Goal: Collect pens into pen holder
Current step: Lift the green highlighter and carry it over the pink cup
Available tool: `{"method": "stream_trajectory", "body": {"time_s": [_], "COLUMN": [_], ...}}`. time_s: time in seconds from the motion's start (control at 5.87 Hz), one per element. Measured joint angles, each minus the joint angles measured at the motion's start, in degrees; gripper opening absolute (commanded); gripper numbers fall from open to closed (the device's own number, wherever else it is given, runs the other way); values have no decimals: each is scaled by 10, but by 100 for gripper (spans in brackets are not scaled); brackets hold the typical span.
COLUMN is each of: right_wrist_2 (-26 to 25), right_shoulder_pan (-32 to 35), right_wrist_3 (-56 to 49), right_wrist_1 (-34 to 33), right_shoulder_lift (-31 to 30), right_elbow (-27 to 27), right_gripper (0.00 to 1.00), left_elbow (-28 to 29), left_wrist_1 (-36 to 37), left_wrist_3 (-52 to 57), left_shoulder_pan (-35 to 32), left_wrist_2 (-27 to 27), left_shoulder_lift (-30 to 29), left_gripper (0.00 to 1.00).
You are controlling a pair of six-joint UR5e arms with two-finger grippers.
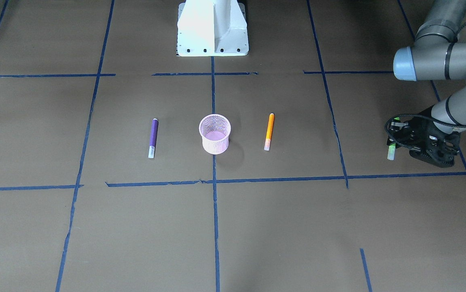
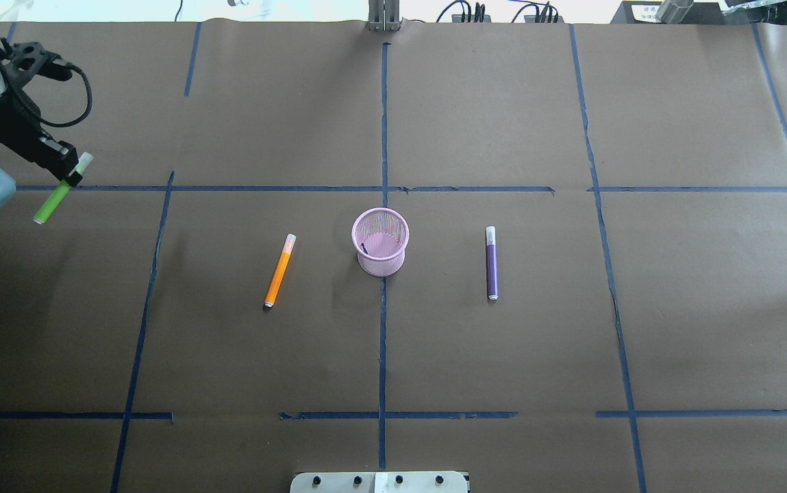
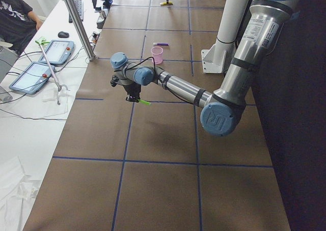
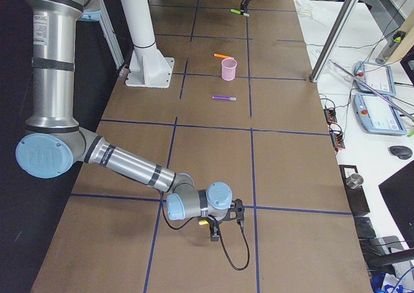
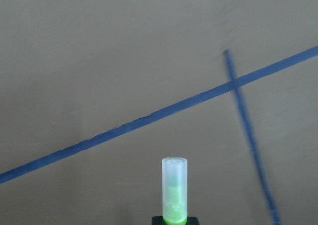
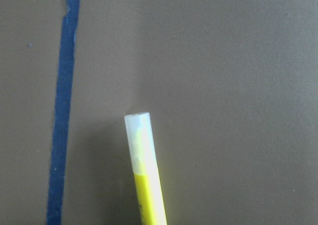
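Front view: L gripper (image 1: 394, 140) pinches green pen (image 1: 390, 153), well apart from pen holder (image 1: 215, 142). Orange pen (image 1: 269, 132) and purple pen (image 1: 153, 138) lie either side of holder.
Overhead: green pen tilted in fingers.
Right-side view: R gripper (image 4: 215, 233) low over table, jaw spread can't tell.
R wrist: yellow pen (image 6: 144, 170) on paper.

You see the table (image 2: 503, 342) twice from above, behind the robot (image 1: 212, 28) and facing it, both centred on the pen holder (image 2: 380, 241). Side cameras look along it from each end; wrist cameras hang close over it.
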Motion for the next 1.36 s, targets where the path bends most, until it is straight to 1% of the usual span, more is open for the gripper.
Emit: {"method": "stream_trajectory", "body": {"time_s": [0.34, 0.51, 0.85, 1.02, 1.19, 1.36], "right_wrist_2": [4, 11, 19, 20, 21, 23], "right_shoulder_pan": [-6, -7, -8, -8, -8, -8], "right_wrist_3": [4, 4, 4, 4, 4, 5], "right_wrist_1": [1, 1, 2, 2, 2, 2], "right_shoulder_lift": [1, 1, 1, 1, 1, 1], "right_elbow": [1, 1, 1, 1, 1, 1], "right_gripper": [100, 100, 100, 100, 100, 100], "left_elbow": [-12, -14, -10, -6, 3, 13], "left_wrist_1": [69, 87, 91, 70, 18, -50], "left_wrist_3": [-18, -53, -162, -216, -268, -308], "left_shoulder_pan": [6, 22, 90, 118, 139, 155], "left_wrist_2": [1, 1, 5, 5, 5, 5], "left_shoulder_lift": [-72, -107, -176, -204, -218, -222], "left_gripper": [2, 2, 2, 2, 2, 2]}}
